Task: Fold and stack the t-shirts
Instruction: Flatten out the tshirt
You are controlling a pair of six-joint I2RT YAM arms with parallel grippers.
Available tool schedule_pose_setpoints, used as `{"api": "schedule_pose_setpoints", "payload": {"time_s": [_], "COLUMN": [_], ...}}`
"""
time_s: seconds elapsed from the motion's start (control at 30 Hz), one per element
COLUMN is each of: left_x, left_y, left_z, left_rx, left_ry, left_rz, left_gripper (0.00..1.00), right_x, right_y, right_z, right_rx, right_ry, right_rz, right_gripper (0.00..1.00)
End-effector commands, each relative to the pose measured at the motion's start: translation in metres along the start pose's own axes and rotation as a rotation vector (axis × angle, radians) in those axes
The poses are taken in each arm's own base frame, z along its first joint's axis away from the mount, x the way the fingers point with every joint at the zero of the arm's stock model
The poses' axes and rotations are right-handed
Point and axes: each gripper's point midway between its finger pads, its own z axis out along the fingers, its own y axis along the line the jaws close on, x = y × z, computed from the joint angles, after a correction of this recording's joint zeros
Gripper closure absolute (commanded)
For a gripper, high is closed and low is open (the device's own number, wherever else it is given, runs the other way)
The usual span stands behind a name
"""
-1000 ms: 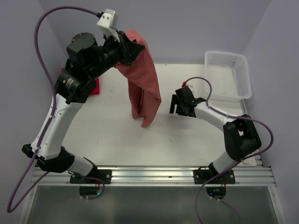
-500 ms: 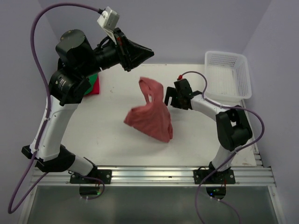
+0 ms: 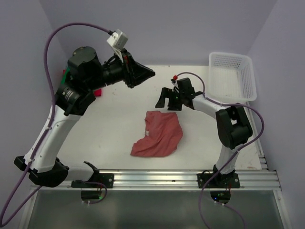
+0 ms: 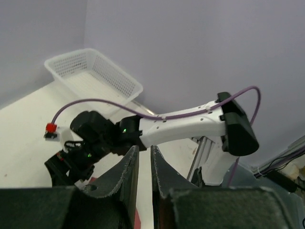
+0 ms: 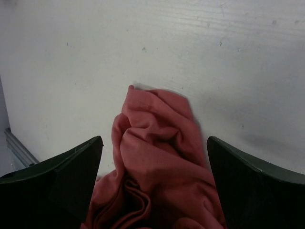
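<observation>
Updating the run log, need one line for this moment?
phase: fold not started | brick-red t-shirt: crumpled on table | left gripper: raised, empty, jaws narrowly apart | right gripper: open, over t-shirt edge

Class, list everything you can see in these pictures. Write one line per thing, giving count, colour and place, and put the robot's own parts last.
t-shirt: one, brick red, crumpled at the middle of the table.
cloths: two, one red and one green, far left of the table, mostly hidden behind the left arm.
basket: one, white mesh, far right corner, looks empty.
table: one, white.
cables: two, purple, one along each arm.
left gripper: one, black, raised over the middle of the table, jaws slightly apart, empty.
right gripper: one, black, above the t-shirt's far edge, jaws wide apart, empty.
</observation>
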Motion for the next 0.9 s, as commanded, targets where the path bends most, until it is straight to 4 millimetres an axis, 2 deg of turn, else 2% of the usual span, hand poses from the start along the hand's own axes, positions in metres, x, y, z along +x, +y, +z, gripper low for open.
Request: {"api": "schedule_pose_setpoints", "payload": {"time_s": [0.0,0.03,0.07,0.1,0.13,0.17,0.2,0.23,0.27,0.3,0.33,0.37,0.4,0.43,0.5,0.53,0.6,0.63,0.7,0.77,0.8,0.87], "left_x": [0.034,0.045,0.07,0.072,0.094,0.099,0.101,0.117,0.118,0.121,0.134,0.137,0.139,0.153,0.163,0.184,0.202,0.221,0.24,0.269,0.273,0.304], "left_y": [0.038,0.049,0.066,0.078,0.092,0.104,0.108,0.117,0.123,0.127,0.133,0.135,0.14,0.145,0.153,0.161,0.171,0.179,0.191,0.203,0.208,0.214], "left_z": [0.005,0.005,0.007,0.003,0.002,-0.002,-0.007,-0.009,-0.016,-0.018,-0.021,-0.025,-0.027,-0.029,-0.029,-0.031,-0.025,-0.027,-0.02,-0.017,-0.013,-0.006], "left_rx": [-0.14,-0.181,-0.23,-0.293,-0.344,-0.403,-0.429,-0.465,-0.509,-0.529,-0.557,-0.569,-0.595,-0.611,-0.627,-0.647,-0.647,-0.661,-0.671,-0.685,-0.682,-0.654], "left_ry": [0.021,0.033,0.075,0.051,0.082,0.074,0.059,0.08,0.062,0.055,0.073,0.064,0.05,0.072,0.066,0.102,0.113,0.148,0.175,0.234,0.226,0.297], "left_rz": [-0.039,-0.059,-0.082,-0.079,-0.102,-0.103,-0.106,-0.12,-0.121,-0.13,-0.141,-0.144,-0.151,-0.161,-0.163,-0.172,-0.161,-0.167,-0.171,-0.19,-0.19,-0.225], "left_gripper": [0.81,0.8,0.8,0.78,0.76,0.75,0.75,0.73,0.73,0.73,0.71,0.71,0.7,0.7,0.69,0.69,0.69,0.69,0.7,0.7,0.71,0.72], "right_x": [-0.001,0.002,0.004,0.007,0.009,0.012,0.015,0.019,0.027,0.03,0.036,0.047,0.053,0.058,0.072,0.072,0.079,0.078,0.079,0.078,0.077,0.075], "right_y": [0.021,0.02,0.021,0.02,0.019,0.02,0.02,0.019,0.023,0.017,0.018,0.02,0.02,0.017,0.015,0.01,0.007,0.01,0.007,0.006,0.007,0.008], "right_z": [-0.019,-0.018,-0.017,-0.016,-0.015,-0.013,-0.012,-0.011,-0.009,-0.007,-0.005,-0.001,0.001,0.003,0.003,0.003,0.0,-0.004,-0.01,-0.018,-0.021,-0.026], "right_rx": [-0.074,-0.075,-0.077,-0.071,-0.063,-0.062,-0.05,-0.032,-0.023,0.023,0.041,0.055,0.067,0.086,0.103,0.127,0.128,0.125,0.142,0.151,0.148,0.147], "right_ry": [-0.001,0.009,0.013,0.018,0.027,0.037,0.039,0.048,0.059,0.056,0.062,0.08,0.09,0.092,0.108,0.098,0.104,0.097,0.093,0.078,0.072,0.056], "right_rz": [-0.058,-0.055,-0.056,-0.055,-0.049,-0.048,-0.045,-0.046,-0.064,-0.076,-0.087,-0.104,-0.111,-0.11,-0.123,-0.122,-0.126,-0.131,-0.138,-0.143,-0.147,-0.154], "right_gripper": [0.05,0.06,0.07,0.08,0.09,0.12,0.14,0.15,0.16,0.17,0.18,0.19,0.19,0.19,0.2,0.2,0.2,0.2,0.22,0.26,0.27,0.29]}}
